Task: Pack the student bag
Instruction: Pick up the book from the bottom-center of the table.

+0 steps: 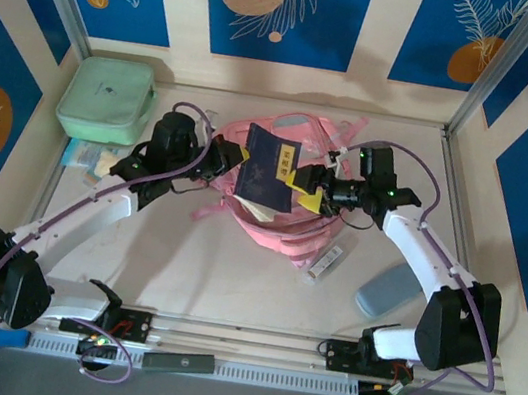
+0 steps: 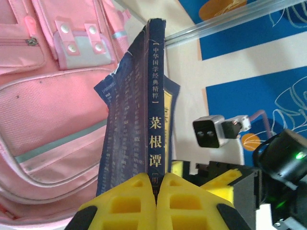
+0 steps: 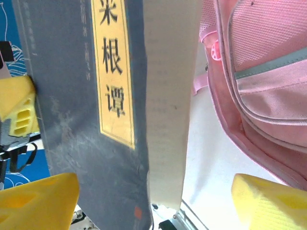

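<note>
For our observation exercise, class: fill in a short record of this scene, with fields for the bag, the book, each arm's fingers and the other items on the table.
student bag: pink, lying on the table under the book
book: dark blue, yellow title label, held over the bag
left fingers: shut on the book at its spine
right fingers: open, one on each side of the book
other items: mint-green case at far left; grey pouch beside the right arm

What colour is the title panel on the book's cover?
Yellow panel with dark characters, on a dark blue cover; clearest in the right wrist view.
</note>
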`<state>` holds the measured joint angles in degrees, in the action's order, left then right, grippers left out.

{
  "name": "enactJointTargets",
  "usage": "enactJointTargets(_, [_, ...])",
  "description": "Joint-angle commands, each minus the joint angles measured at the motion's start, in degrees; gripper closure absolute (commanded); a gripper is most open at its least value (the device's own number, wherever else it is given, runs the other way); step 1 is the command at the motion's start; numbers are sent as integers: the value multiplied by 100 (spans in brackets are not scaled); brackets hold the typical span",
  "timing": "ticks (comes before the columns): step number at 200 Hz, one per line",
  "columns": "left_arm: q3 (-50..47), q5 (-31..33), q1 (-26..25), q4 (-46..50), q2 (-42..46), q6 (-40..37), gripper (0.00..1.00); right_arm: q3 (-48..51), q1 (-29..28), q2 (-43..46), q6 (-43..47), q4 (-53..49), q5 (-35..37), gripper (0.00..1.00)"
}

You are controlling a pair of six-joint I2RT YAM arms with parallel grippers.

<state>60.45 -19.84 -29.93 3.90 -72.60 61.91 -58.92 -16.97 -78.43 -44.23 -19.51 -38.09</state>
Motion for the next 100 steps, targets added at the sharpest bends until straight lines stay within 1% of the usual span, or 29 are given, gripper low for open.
enactJointTargets(1, [234, 32, -69, -934, 45, 672, 100, 48, -157, -131, -546, 664, -410, 14])
enactJointTargets(31, [342, 6, -74, -1379, -139, 1042, 100, 0, -173, -476, -899, 1107, -457, 10])
enactJointTargets(57, [308, 82, -152, -1937, -221, 1487, 100, 175, -213, -637, -1511, 2179, -893, 9])
enactJointTargets(83, [346, 340, -275, -1928, -249, 1613, 100, 170, -344, -616, -1914, 2865, -1047, 8])
enactJointTargets(100, [302, 516, -344, -1994, -246, 1718, 100, 180, -451, -634, -2223, 3187, -1017, 8])
